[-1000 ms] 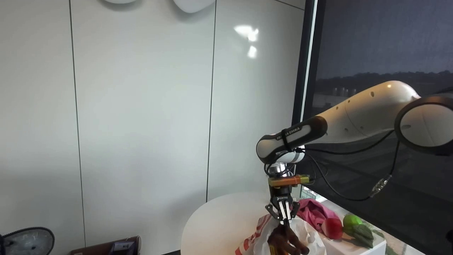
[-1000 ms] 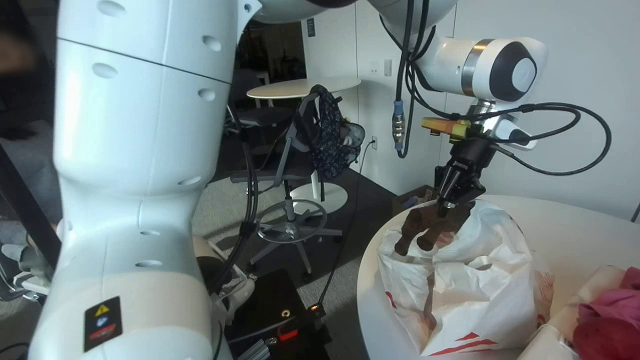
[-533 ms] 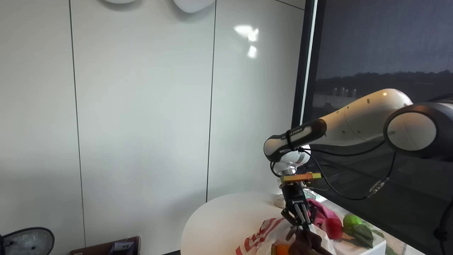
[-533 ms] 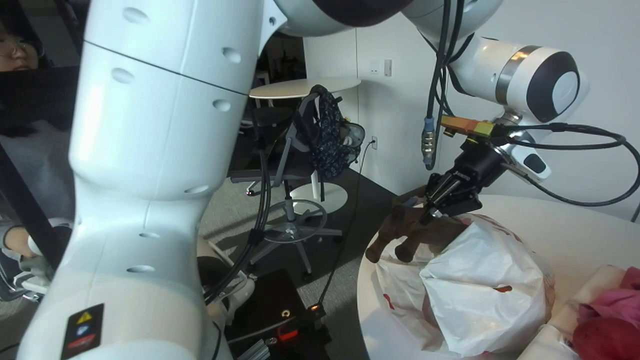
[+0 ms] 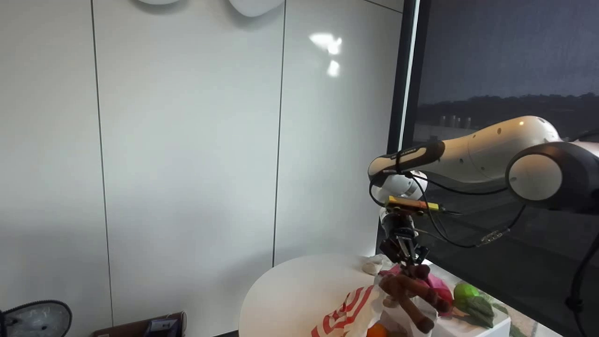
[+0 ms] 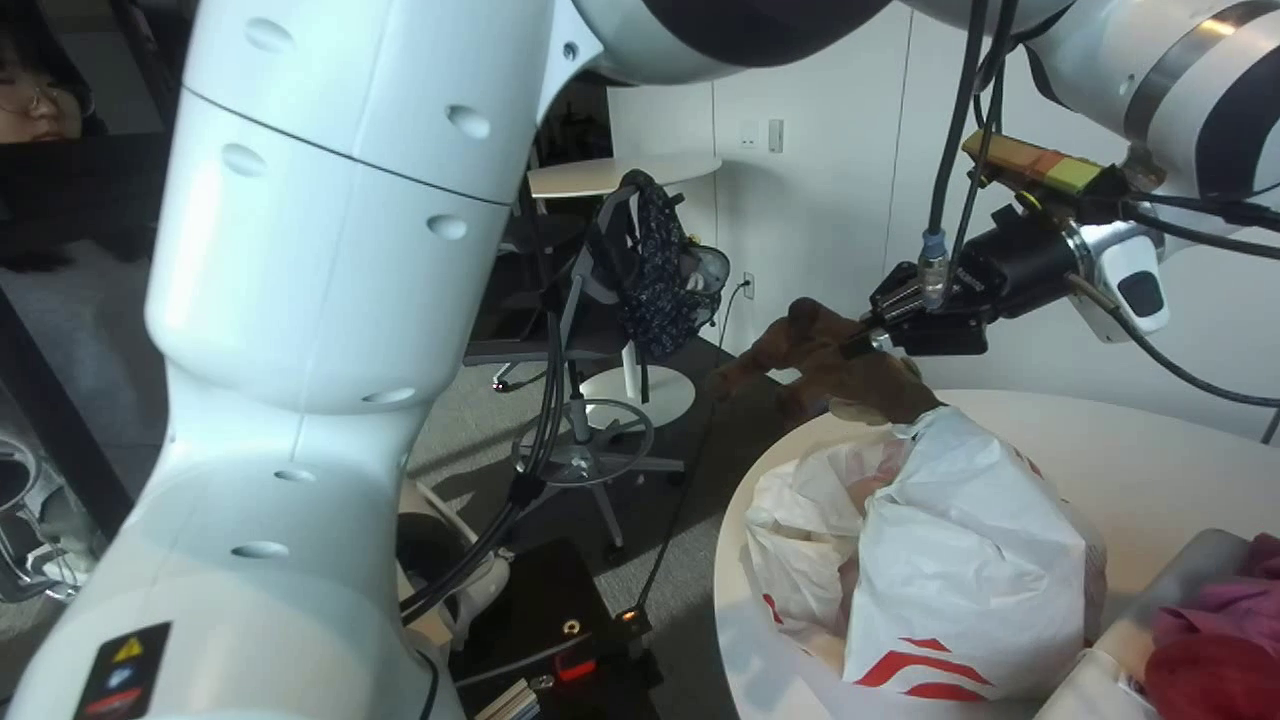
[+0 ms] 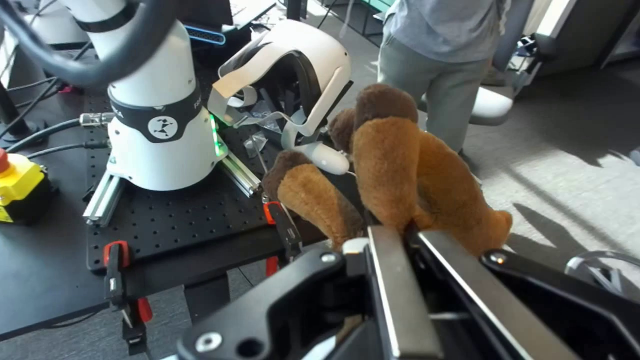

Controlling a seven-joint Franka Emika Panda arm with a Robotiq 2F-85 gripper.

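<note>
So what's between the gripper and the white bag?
The brown plush toy: in an exterior view, the gripper pinches it, its lower end hanging toward the white bag.

In an exterior view, glossy white wall panels [image 5: 187, 140] show 2 vertical seams [image 5: 280, 131] and bright reflections [image 5: 333, 69] beside a dark-tinted window [image 5: 500, 65]. A gray office chair [image 6: 592, 346] stands on sunlit gray carpet [image 6: 450, 425] near a pale rounded table [image 6: 630, 175].

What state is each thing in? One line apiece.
Gripper, shut on the brown plush toy
Brown plush toy, gripped, held up; contact with the white bag unclear
White bag, open, crumpled, on the table
Pink cloth, crumpled
Base light strip, lit green
Backpack, hung on a chair
White headset, unworn
Red button, cut off by the frame; pressed or not unclear
</note>
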